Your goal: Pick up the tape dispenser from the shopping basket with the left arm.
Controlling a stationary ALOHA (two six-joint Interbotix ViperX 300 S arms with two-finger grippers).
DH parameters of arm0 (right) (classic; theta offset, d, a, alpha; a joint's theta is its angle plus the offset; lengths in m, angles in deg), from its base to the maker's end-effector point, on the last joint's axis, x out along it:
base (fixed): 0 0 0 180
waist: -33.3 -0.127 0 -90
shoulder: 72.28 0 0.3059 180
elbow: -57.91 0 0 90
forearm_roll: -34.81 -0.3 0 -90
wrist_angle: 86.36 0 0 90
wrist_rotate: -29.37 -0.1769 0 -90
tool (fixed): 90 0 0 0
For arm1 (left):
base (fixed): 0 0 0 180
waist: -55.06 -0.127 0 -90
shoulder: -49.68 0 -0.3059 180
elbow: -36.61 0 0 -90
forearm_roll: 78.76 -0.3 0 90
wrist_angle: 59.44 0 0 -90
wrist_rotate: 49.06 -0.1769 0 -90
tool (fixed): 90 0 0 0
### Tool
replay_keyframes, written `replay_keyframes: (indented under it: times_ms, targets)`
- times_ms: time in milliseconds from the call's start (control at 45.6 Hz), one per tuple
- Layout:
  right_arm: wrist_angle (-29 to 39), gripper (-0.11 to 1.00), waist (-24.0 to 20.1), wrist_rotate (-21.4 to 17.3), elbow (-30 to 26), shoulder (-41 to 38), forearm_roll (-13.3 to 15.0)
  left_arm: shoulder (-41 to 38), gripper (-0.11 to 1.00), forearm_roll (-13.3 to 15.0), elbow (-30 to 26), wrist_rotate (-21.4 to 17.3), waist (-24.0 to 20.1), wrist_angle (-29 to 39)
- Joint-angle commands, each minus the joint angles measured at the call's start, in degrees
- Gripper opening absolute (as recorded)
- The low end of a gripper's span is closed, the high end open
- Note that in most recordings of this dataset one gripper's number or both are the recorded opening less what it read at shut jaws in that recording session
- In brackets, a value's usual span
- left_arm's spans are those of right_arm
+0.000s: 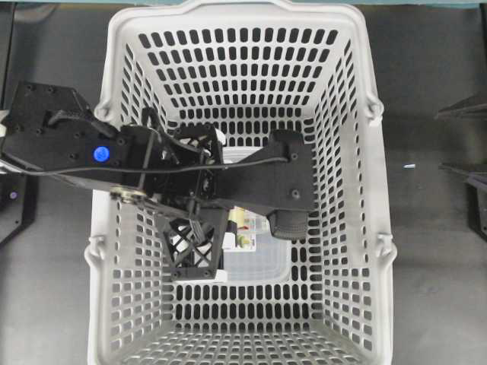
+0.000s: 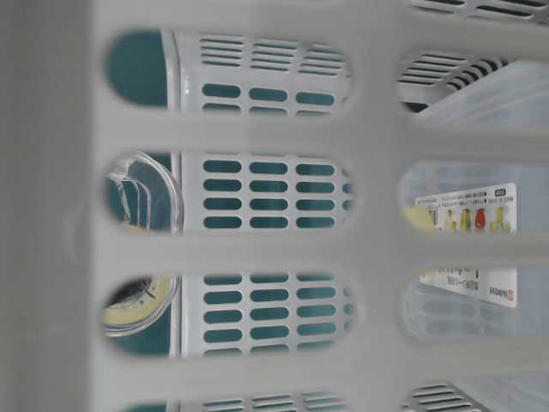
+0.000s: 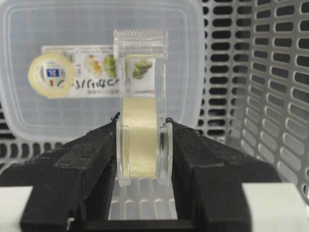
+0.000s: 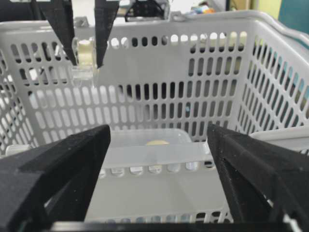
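Observation:
The tape dispenser (image 3: 141, 96) is a narrow clear plastic holder with a serrated cutter on top and a pale yellow tape roll inside. My left gripper (image 3: 142, 145) is shut on it, one pad on each side of the roll. It hangs above the shopping basket's (image 1: 358, 152) floor, near rim height in the right wrist view (image 4: 84, 55). From overhead the left arm (image 1: 194, 247) reaches into the basket and partly hides the dispenser. My right gripper (image 4: 159, 193) is open and empty outside the basket's wall.
A translucent rectangular plastic tray (image 3: 29, 111) with a printed label (image 1: 245, 228) lies on the basket floor below the dispenser. A small round cream-yellow disc (image 3: 50, 76) with a blue mark lies on it. Slotted walls (image 3: 270, 96) stand close on the right.

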Motion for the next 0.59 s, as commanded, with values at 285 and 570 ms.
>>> replay_keyframes:
  times_ms: [285,570]
  targets:
    - [-0.35,0.77,0.09,0.0,0.09,-0.26,-0.09,0.88,0.29,-0.18,-0.53,0.0,0.09,-0.35]
    - [-0.26,0.77,0.09,0.0,0.35,-0.26,-0.09,0.79,0.29,-0.26,-0.53,0.0,0.09,-0.35]
